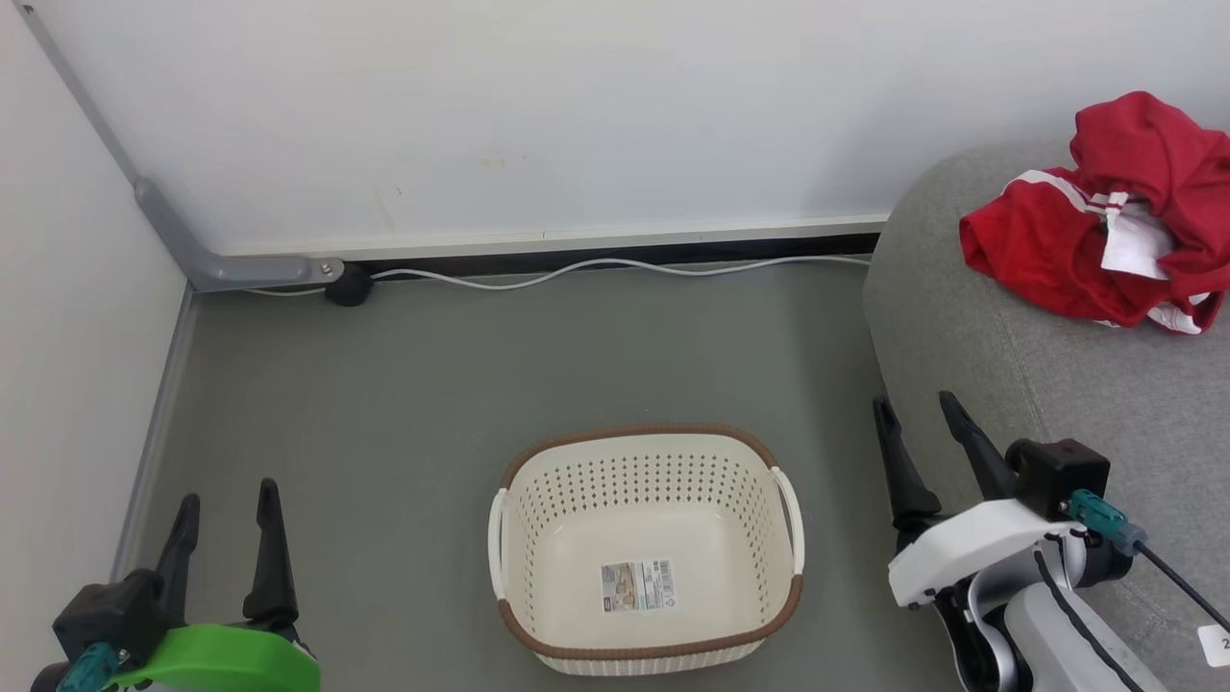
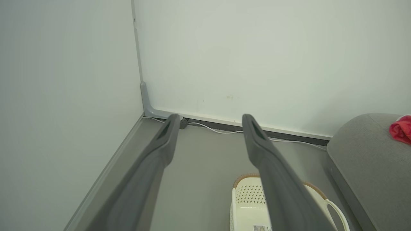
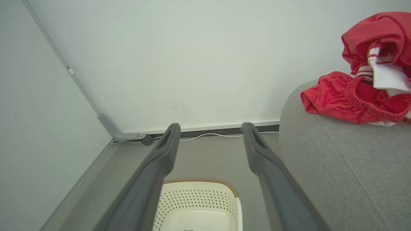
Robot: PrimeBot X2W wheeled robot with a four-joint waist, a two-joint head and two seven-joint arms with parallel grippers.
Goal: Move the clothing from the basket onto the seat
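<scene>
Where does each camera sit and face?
Head view: on the head, looking down at the basket; left gripper and right gripper show.
Left wrist view: left arm, facing the wall corner between its fingers.
Right wrist view: right arm, facing the wall and seat between its fingers.
Shared: all show basket, seat and clothing.

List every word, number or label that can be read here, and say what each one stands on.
Sticker on the floor of the basket: barcode and fine print, too small to read.
White tag beside the black cable: "2", the rest cut off at the picture's edge.
White label in the clothing: no print can be made out.
No other text.
</scene>
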